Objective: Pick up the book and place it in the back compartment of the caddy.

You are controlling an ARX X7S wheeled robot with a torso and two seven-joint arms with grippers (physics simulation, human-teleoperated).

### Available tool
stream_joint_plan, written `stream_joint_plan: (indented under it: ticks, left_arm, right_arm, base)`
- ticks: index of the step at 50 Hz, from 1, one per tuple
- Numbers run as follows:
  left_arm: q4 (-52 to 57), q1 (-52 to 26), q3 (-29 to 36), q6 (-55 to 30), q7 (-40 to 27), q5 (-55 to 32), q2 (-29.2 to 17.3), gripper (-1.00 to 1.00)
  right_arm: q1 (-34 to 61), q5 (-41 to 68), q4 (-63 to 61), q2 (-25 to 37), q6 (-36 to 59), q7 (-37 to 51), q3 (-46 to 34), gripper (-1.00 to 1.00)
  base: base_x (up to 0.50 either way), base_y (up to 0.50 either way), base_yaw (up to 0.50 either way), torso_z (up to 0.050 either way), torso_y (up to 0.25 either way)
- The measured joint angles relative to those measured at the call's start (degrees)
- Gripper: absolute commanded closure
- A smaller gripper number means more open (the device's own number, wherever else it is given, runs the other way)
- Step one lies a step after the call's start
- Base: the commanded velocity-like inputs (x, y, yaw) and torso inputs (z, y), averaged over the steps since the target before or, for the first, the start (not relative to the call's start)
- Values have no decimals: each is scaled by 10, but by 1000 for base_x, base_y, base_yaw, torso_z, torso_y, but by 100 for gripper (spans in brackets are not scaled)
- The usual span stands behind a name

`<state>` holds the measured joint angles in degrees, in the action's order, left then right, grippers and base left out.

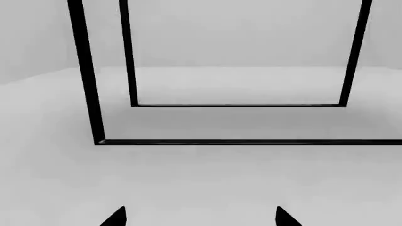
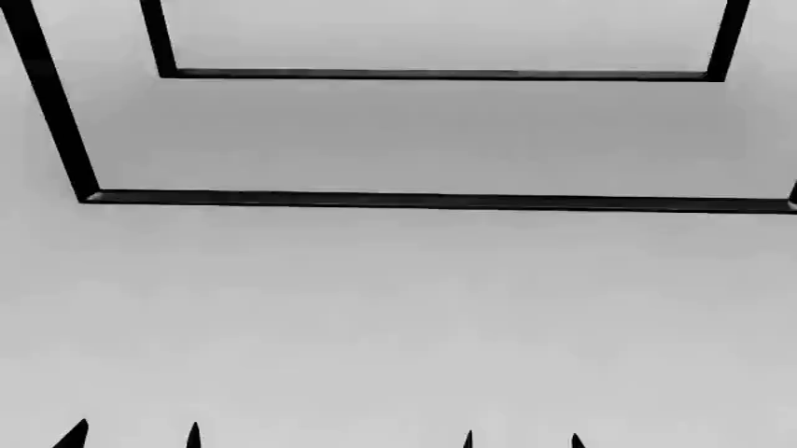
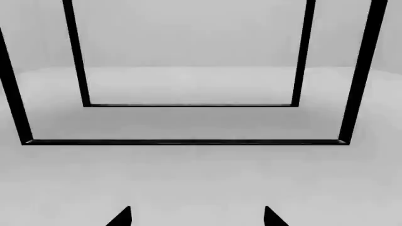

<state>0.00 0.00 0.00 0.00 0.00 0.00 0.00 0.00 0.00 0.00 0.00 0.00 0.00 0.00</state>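
Note:
The book and the caddy are out of view in all three views. My left gripper point(image 1: 199, 216) shows only as two black fingertips point(image 1: 116, 217) standing far apart, open, with nothing but pale grey floor between them. My right gripper point(image 3: 196, 216) looks the same, open and empty. In the head view both pairs of tips poke up at the lower edge, the left gripper point(image 2: 133, 437) and the right gripper point(image 2: 522, 440), low over bare grey floor.
Ahead stand two thin black rectangular frames, one behind the other: a nearer bar point(image 2: 436, 200) with an upright point(image 2: 50, 103) at its left end, and a farther bar point(image 2: 436, 73). Plain grey floor point(image 2: 398, 317) lies between me and them.

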Motion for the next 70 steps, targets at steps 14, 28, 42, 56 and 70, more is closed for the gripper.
stream_joint_plan:
  ticks: [14,28,42,56,70]
  left_arm:
    - [1,4,20,4,-15,-10,-15,-100]
    - [70,-24,37,-57,-22,-20,-41,-100]
    - [214,-101,29,-219,-29,-40,-70,-100]
    - [259,-130,28,-274,-35,-46,-89,-100]
    - [299,-131,35,-304,-39,-48,-105,-100]
  right_arm:
    - [-4,30,-2,17,-12,5,-11,-100]
    - [6,62,-129,45,92,18,-24,-100]
    - [82,111,-316,81,280,39,-8,-100]
    - [133,143,-386,100,362,49,11,-100]
    - [139,150,-409,114,379,52,11,-100]
  base:
    - [0,0,0,3,0]
    - [0,0,0,50,0]
    - [0,0,0,50,0]
    - [0,0,0,43,0]
    - [292,-265,0,0,0]
